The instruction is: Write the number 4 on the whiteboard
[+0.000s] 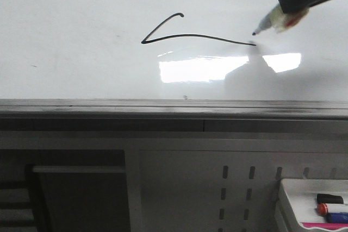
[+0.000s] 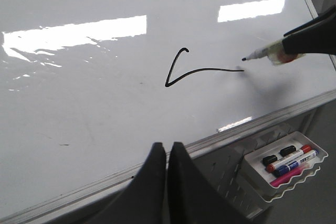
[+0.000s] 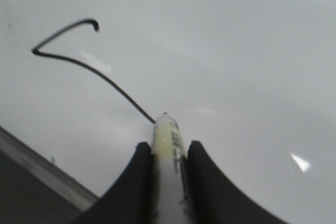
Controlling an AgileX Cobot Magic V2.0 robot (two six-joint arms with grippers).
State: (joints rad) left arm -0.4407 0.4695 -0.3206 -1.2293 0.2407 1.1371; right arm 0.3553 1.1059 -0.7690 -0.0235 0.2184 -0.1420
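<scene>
The whiteboard (image 1: 81, 36) carries part of the number 4 (image 1: 185, 36): a slanted hooked stroke and a long horizontal line; no crossing vertical stroke shows. It also shows in the left wrist view (image 2: 199, 70) and the right wrist view (image 3: 68, 45). My right gripper (image 1: 302, 1) is shut on a marker (image 1: 274, 21), whose black tip hangs just above the right end of the line (image 3: 164, 115). My left gripper (image 2: 167, 148) is shut and empty, over the board's grey edge rail (image 2: 252, 121).
A small white tray (image 2: 286, 163) of several markers hangs on the grey perforated panel (image 1: 239, 188) below the rail at the right. A bright light reflection (image 1: 201, 69) lies on the board below the strokes.
</scene>
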